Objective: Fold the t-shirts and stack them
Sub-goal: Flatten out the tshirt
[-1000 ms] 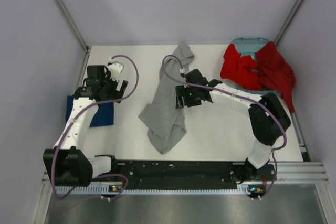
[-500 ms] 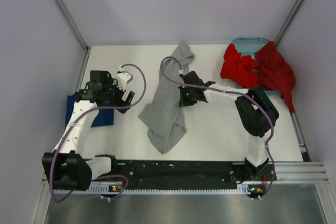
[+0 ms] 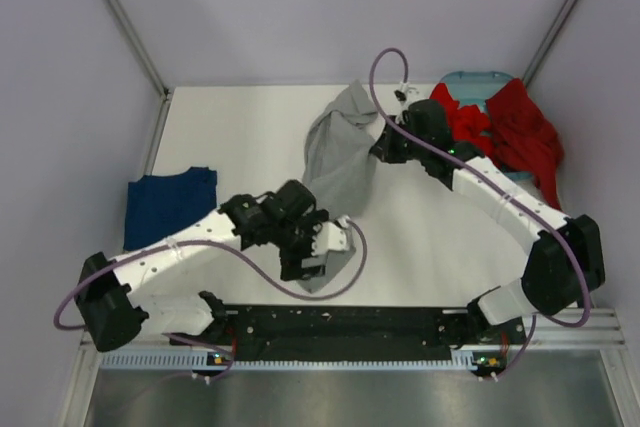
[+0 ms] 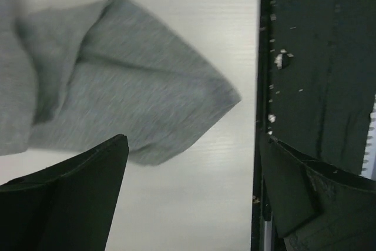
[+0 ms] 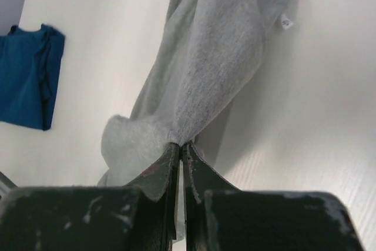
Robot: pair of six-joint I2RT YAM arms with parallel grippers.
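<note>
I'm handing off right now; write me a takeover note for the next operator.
Right hand: shut, pinching the grey shirt at the middle of its right edge.
Left hand: open, over the grey shirt's near corner, holding nothing.
Navy shirt: on the left side, looks folded.
Red shirts: heaped on the basket, far right.
Left to do: fold grey, then the reds, and stack all.
</note>
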